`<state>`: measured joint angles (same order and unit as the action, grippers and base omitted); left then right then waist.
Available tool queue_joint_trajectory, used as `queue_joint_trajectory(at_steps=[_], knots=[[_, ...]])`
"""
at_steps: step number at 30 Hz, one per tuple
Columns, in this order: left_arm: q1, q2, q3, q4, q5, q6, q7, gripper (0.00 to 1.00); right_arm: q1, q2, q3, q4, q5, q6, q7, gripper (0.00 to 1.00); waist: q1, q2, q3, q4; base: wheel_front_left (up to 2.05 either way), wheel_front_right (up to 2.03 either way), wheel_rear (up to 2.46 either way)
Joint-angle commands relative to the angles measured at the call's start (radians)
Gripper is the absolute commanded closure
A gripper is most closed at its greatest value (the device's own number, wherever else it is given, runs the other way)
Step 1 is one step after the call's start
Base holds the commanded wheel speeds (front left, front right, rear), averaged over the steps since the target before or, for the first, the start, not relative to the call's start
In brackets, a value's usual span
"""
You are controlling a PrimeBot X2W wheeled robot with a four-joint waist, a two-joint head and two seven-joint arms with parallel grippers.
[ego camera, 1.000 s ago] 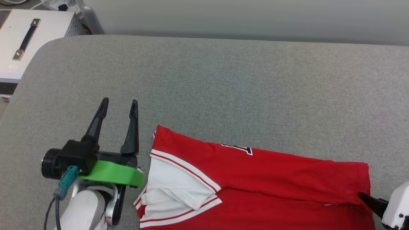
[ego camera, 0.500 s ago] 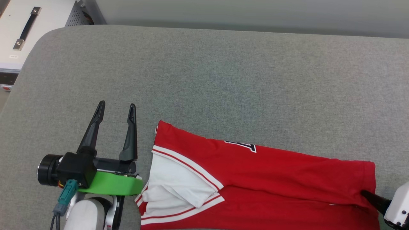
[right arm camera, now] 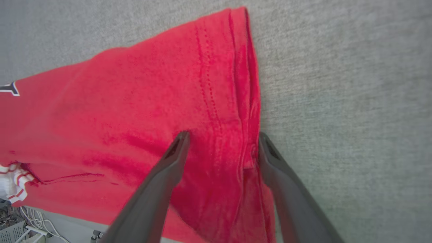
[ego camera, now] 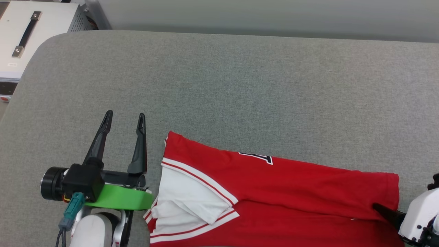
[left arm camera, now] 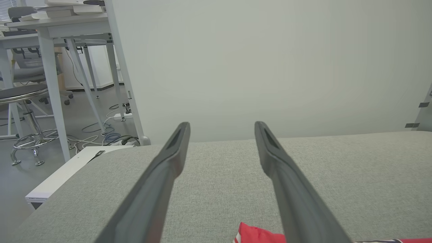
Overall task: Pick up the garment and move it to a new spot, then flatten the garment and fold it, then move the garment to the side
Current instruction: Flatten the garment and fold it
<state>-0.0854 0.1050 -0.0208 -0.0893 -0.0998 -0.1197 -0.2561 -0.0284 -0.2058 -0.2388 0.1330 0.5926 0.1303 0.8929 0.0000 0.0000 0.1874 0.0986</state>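
The garment (ego camera: pixel 291 192) lies along the bottom edge of the head view, on the grey padded surface (ego camera: pixel 240 85). At lower left the left gripper (ego camera: pixel 125 115) hovers beside its white sleeve, fingers spread and empty. The right gripper (right arm camera: pixel 223 135) (lower right) straddles the red hem, jaws wide, pinching nothing.

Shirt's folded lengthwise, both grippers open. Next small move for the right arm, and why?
Probably lower the right gripper and shut it on the hem of the red T-shirt: its open fingers straddle that hem, one over the fabric, one at the edge. The left gripper, open, sits beside the sleeve end.
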Motion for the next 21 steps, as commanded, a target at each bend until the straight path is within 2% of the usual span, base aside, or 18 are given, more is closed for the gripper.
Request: queue_joint_trajectory(at_steps=[1,11,12,13,14,15,16,21], knots=[[0.003,-0.005,0.006,0.002,0.010,-0.005,-0.006,0.00,0.010,0.036,0.035,0.028,0.016,0.000,0.004,0.00,0.0000,0.0000,-0.002,0.000,0.00,0.00,0.00],[0.006,-0.015,0.009,0.012,0.010,-0.010,-0.006,0.00,-0.001,0.045,0.095,0.061,0.038,0.000,-0.018,0.00,0.0000,0.0000,-0.005,0.003,0.00,0.00,0.00],[0.007,-0.015,0.009,0.013,0.010,-0.010,-0.006,0.00,-0.002,0.043,0.100,0.066,0.039,0.000,-0.020,0.14,0.0000,0.0000,-0.004,0.003,0.00,0.00,0.00],[0.007,-0.015,0.010,0.014,0.010,-0.010,-0.006,0.00,-0.003,0.042,0.104,0.069,0.040,0.000,-0.022,0.53,0.0000,0.0000,-0.004,0.003,0.00,0.00,0.00],[0.007,-0.016,0.010,0.015,0.010,-0.010,-0.006,0.00,-0.004,0.040,0.107,0.074,0.042,0.000,-0.025,0.69,0.0000,0.0000,-0.003,0.004,0.00,0.00,0.00],[0.007,-0.016,0.011,0.016,0.010,-0.010,-0.006,0.00,-0.005,0.039,0.109,0.078,0.044,0.000,-0.028,0.92,0.0000,0.0000,-0.004,0.004,0.00,0.00,0.00],[0.007,-0.015,0.011,0.017,0.010,-0.010,-0.006,0.00,-0.005,0.037,0.113,0.084,0.047,0.000,-0.031,1.00,0.0000,0.0000,-0.005,0.004,0.00,0.00,0.00],[0.014,-0.008,0.008,0.021,0.006,-0.011,-0.006,0.00,-0.005,0.017,0.125,0.100,0.057,0.000,-0.068,1.00,0.0000,0.0000,-0.015,0.002,0.00,0.00,0.00]])
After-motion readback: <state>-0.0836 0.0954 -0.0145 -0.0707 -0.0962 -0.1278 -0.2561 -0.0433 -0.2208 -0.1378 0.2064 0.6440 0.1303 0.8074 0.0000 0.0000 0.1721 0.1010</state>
